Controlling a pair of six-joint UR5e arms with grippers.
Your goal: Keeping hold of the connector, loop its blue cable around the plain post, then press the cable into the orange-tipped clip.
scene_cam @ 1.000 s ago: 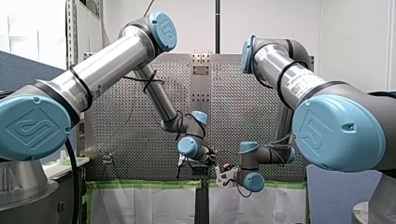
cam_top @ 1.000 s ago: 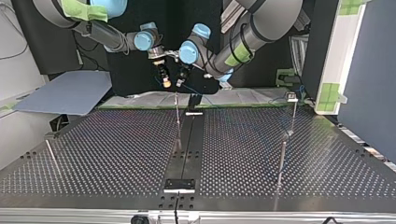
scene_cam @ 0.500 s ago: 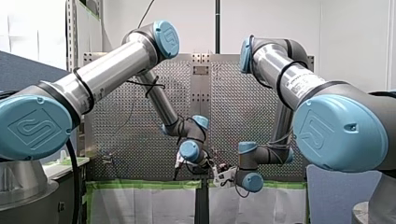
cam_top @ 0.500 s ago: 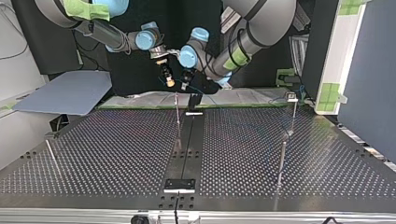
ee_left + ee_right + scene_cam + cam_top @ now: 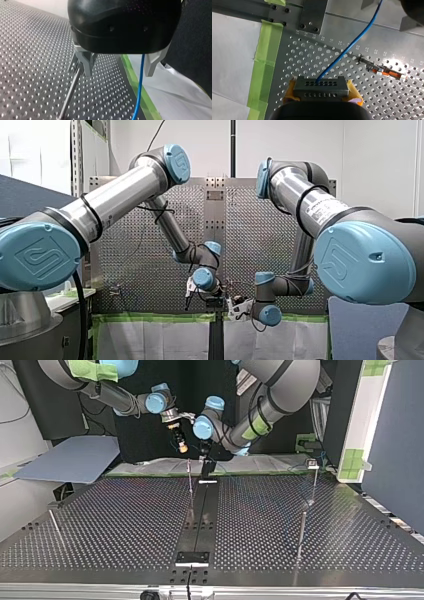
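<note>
Connector (image 5: pixel 320 86) clamped in right jaws; left jaws apart around blue cable (image 5: pixel 140 82), sunk lower than second ago.

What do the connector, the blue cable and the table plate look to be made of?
The connector looks matte black, likely moulded plastic, with rows of small holes. The blue cable has a smooth, glossy jacket, probably plastic or rubber. The table plate is bare metal, shiny with glare; aluminium or steel, can't tell.

Thin post (image 5: pixel 71 92) standing just beside left gripper (image 5: pixel 118 72) finger, blocking that side. Blue cable (image 5: pixel 139 85) hanging through finger gap. Table (image 5: pixel 125 525) lying open between side posts (image 5: pixel 303 530).
</note>
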